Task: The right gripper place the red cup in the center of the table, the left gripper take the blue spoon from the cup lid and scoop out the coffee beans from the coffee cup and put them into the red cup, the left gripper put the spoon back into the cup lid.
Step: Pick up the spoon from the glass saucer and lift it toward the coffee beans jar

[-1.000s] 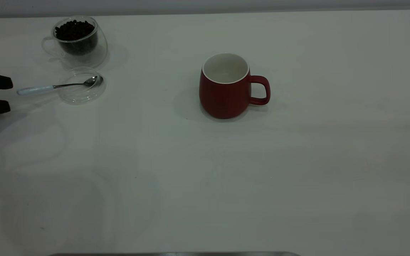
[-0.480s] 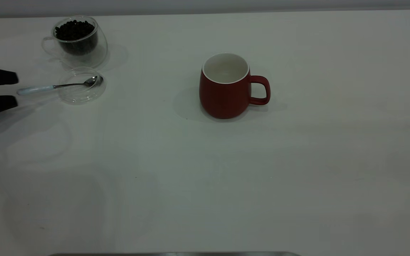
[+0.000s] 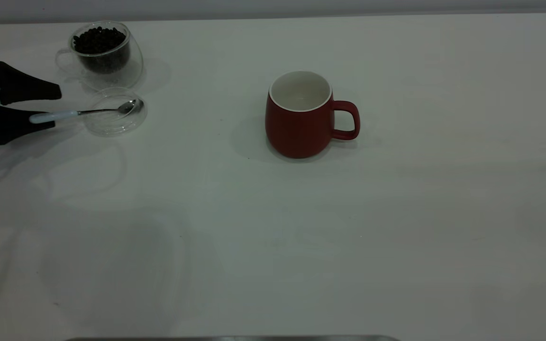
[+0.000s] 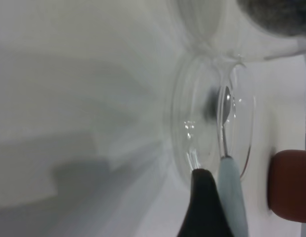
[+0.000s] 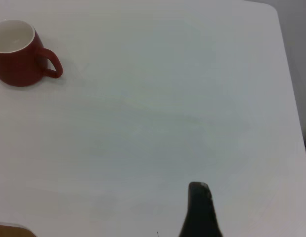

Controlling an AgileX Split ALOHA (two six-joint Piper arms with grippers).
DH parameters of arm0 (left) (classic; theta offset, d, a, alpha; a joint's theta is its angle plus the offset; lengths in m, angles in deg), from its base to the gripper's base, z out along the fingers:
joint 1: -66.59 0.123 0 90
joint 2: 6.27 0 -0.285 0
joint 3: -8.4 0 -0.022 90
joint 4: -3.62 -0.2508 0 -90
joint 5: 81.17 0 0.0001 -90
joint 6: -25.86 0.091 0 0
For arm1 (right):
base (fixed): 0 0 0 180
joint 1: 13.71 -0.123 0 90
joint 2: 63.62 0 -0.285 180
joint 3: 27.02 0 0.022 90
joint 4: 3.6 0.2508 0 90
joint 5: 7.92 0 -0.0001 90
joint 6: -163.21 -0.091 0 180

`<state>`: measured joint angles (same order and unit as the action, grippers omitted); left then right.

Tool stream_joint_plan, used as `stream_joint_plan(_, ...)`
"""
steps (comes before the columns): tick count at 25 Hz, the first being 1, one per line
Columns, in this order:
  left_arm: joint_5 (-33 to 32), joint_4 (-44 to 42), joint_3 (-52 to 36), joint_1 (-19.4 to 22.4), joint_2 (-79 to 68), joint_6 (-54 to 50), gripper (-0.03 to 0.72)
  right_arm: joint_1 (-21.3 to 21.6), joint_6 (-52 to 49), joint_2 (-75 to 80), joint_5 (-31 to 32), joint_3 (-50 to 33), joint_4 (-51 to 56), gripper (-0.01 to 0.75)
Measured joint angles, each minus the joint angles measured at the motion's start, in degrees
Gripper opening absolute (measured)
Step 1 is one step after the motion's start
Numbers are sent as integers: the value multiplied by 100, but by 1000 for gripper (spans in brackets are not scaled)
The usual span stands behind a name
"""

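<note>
Red cup [image 3: 300, 116] is standing upright near the middle of the table [image 3: 396, 227], white inside bare of beans, so I am judging the first step done and the scooping not yet begun. I am bringing my left gripper [image 3: 55, 108] in well to the left of the red cup, jaws spread apart, the upper finger hanging above the blue spoon [image 3: 81, 112] and the lower finger touching or just under the pale handle. From my left wrist I am seeing one black finger lying right beside the handle; I am not yet clamping it. The spoon's silver bowl is resting inside the cup lid [image 3: 114, 113], its handle sticking out over the rim towards my gripper. Just behind the lid, the coffee cup [image 3: 104, 54] is holding its full heap of coffee beans [image 3: 98, 40]. My right gripper [image 5: 199, 207] is waiting far off to the right of the red cup, showing a single dark fingertip, so I cannot tell how it is set. Ahead of me, as I am reckoning it: closing on the handle, scooping, tipping into the red cup, returning the spoon.
</note>
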<state>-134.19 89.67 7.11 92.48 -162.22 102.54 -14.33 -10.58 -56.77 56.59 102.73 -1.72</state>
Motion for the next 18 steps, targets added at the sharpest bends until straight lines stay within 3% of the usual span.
stream_joint_plan(9, -11, -5, 0, -19, -177, -267, 568, 0, 0, 0, 0, 0, 0, 591)
stream_joint_plan(18, -24, -5, 0, -19, -181, -270, 365, 0, 0, 0, 0, 0, 0, 591)
